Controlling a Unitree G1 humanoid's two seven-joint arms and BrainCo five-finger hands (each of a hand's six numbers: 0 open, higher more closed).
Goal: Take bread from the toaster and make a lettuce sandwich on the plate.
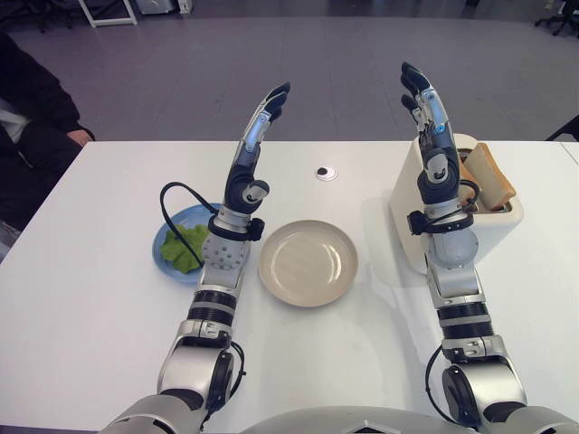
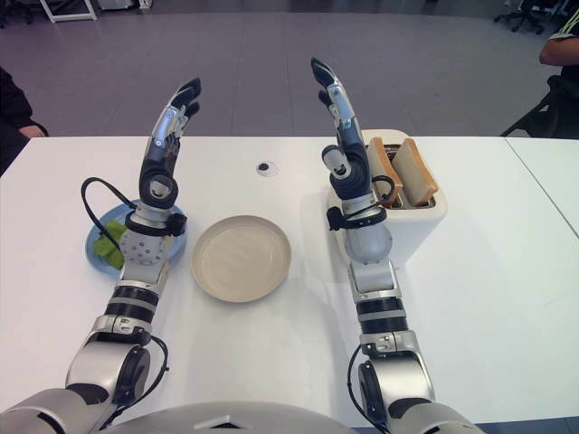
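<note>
Left eye view: left hand (image 1: 249,172) and right hand (image 1: 432,136) stand raised, fingers straight, empty; plate (image 1: 308,262) unobstructed between them.

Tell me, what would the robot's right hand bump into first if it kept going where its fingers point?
Probably nothing: the right hand, fingers open, points up and away, past the white box-shaped toaster, toward grey floor. Depth is unclear.

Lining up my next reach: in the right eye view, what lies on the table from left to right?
Round blue plate holding green lettuce → round beige plate → cream toaster holding brown bread slices.
</note>
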